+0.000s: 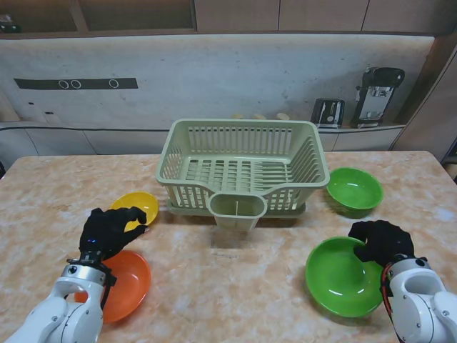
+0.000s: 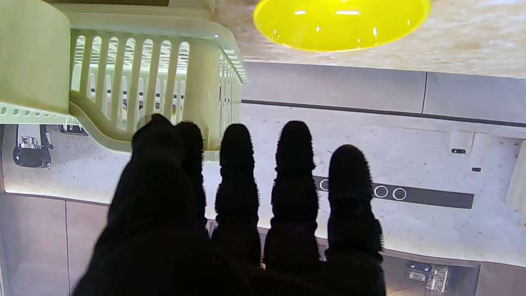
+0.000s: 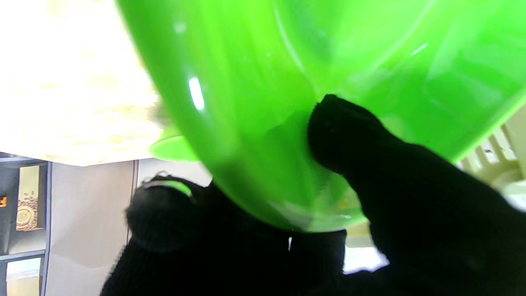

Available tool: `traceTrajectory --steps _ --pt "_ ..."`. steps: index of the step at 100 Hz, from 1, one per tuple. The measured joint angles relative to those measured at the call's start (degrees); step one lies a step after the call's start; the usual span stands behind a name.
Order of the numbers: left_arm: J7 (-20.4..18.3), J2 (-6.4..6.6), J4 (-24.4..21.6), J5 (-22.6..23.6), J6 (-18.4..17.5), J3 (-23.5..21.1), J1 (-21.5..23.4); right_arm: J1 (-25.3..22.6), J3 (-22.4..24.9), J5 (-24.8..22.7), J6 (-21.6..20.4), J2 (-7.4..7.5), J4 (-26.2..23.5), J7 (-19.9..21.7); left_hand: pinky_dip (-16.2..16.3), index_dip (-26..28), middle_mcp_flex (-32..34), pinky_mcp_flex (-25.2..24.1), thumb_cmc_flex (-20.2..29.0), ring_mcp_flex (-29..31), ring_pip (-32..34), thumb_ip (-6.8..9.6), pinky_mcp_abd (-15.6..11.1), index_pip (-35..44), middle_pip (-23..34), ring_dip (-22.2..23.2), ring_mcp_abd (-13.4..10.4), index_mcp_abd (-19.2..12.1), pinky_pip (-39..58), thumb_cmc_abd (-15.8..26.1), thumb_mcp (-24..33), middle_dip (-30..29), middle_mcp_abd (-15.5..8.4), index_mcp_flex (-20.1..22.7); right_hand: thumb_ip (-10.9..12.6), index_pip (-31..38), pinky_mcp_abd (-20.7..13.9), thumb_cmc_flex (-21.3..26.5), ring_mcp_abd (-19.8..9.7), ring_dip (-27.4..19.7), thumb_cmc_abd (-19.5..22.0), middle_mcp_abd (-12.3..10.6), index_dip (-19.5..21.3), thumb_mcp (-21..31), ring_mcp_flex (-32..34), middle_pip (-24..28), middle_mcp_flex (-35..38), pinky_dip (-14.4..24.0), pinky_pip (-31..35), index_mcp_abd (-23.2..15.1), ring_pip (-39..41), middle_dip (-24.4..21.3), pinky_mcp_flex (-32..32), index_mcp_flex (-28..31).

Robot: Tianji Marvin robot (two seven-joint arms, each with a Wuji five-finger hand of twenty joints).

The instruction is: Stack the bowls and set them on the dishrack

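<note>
You have four bowls: two green (image 1: pixel 355 189) (image 1: pixel 343 277) (right hand (image 1: pixel 380 241) grips the nearer), one yellow (image 1: pixel 136 206), one orange (image 1: pixel 125 284); left hand (image 1: pixel 107 230) released.

Green bowls (image 1: pixel 344 277), yellow bowl (image 1: pixel 137 206), orange bowl (image 1: pixel 127 284), beige dishrack (image 1: pixel 243 168).

Black knit gloves cover both hands' fingers (image 2: pixel 294 164); white rounded forearms (image 1: pixel 50 318)
</note>
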Motion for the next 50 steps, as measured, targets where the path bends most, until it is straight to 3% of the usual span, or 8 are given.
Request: traceTrajectory --steps 28,50 --pt "-0.1 0.00 -0.1 0.0 0.0 0.0 0.0 -1.9 0.2 3.5 -2.0 -0.35 -4.0 -0.7 0.0 0.0 0.0 0.0 0.0 0.0 0.0 0.00 0.0 0.0 0.0 0.0 0.0 0.0 0.0 0.0 0.0 0.0 0.0 0.0 0.0 -0.4 -0.6 0.0 -0.4 0.5 0.0 1.1 0.0 -0.1 0.9 0.3 0.3 0.8 1.3 0.8 0.0 -1.3 0.5 0.5" --pt "-0.1 0.00 -0.1 0.0 0.0 0.0 0.1 -1.5 -2.9 6.6 -3.6 -0.36 -4.5 -2.2 0.0 0.0 0.0 0.0 0.0 0.0 0.0 0.00 0.0 0.0 0.0 0.0 0.0 0.0 0.0 0.0 0.0 0.0 0.0 0.0 0.0 -0.5 -0.8 0.0 -0.5 1.2 0.0 2.2 0.0 -0.1 1.5 0.4 0.4 1.3 1.4 1.8 0.0 -2.3 0.7 0.6"
